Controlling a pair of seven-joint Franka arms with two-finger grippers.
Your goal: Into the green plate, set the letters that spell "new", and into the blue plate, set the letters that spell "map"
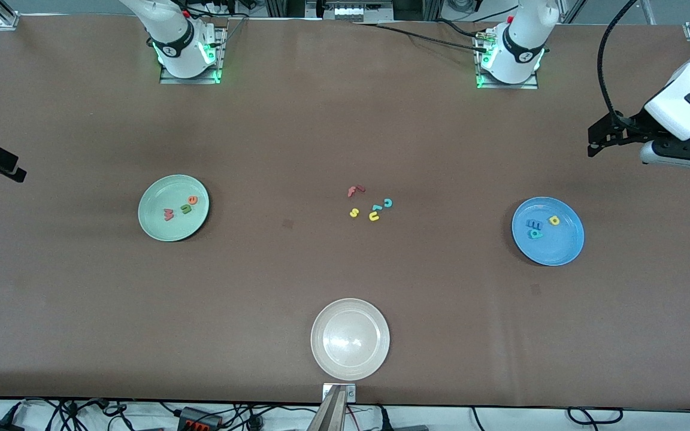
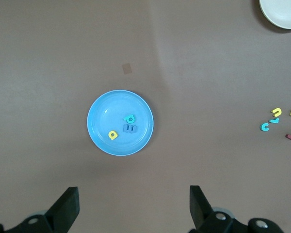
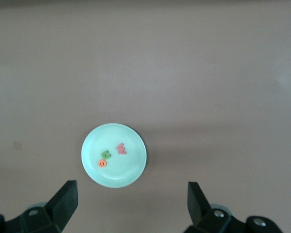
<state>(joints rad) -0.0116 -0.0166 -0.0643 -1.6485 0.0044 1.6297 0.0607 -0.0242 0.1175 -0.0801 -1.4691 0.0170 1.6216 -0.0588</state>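
**Op A:** From my seat, the green plate (image 1: pixel 152 224) sits left of centre in the front view. On it I see the "w" (image 1: pixel 169 214), the "n" (image 1: pixel 185 209) and the "e" (image 1: pixel 192 200), close together in a row.

**Op B:** I see the same three on the plate in my right wrist view. And the blue plate (image 1: pixel 560 248)?

**Op A:** Right of centre in the front view. It carries the "m" (image 1: pixel 533 224), the "a" (image 1: pixel 536 234) and the "p" (image 1: pixel 554 220); the "m" and "p" look to be touching, the "a" just beside them.

**Op B:** Grippers?

**Op A:** I have the left gripper (image 2: pixel 133 208) up in the air at the right edge of the front view, jaws spread wide, nothing between them. In its wrist view the blue plate lies below it. The right gripper (image 3: pixel 132 206) pokes in at the left edge of the front view, also wide open with nothing in its grasp, looking down on the green plate.

**Op B:** What else is on the table?

**Op A:** A loose cluster at the middle of the front view: a red "f" (image 1: pixel 354 190), a teal "c" (image 1: pixel 387 203), a yellow "s" (image 1: pixel 354 212), a yellow "u" (image 1: pixel 374 216). There is one more teal piece (image 1: pixel 376 208) that I cannot read. A white plate (image 1: pixel 333 359) sits at bottom centre, with no letters on it.
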